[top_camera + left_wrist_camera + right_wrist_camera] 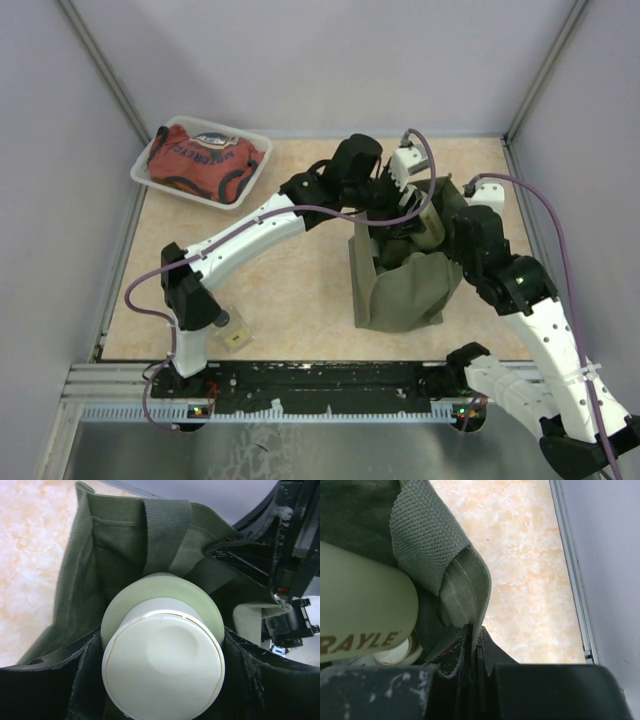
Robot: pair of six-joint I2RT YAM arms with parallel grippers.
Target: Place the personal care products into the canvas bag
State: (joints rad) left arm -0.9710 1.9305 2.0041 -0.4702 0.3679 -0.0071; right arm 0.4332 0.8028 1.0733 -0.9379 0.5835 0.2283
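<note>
Broadly, the peach-mottled counter (290,290) is carrying the tall olive-green canvas bag (400,290), which is standing right of centre in the top view with its mouth facing up. Its cloth is looking soft and light. The sides are creasing and slumping, so I am judging that the mouth will fold shut unless something is holding the rim. The right tool (472,645) is doing that, its jaws pressing closed on the bag's hem at the lower middle of the right wrist view, just beside a woven olive webbing strap (427,535). The hem or that strap is looking like the best place to take hold.

Smaller, the olive-green plastic bottle with a cream cap (160,600) is sitting in the left tool (162,680). The jaws are standing partly apart and gripping its round body from both sides, over the bag's open mouth. It is looking rigid, smooth and probably light. The curved wall may be prone to slipping, so a grip across the body below the cap is suiting it.

A pale olive lettered bottle (360,595) at the left of the right wrist view is showing dark letters "RAYLE", their start cut off. It is the same bottle.
</note>
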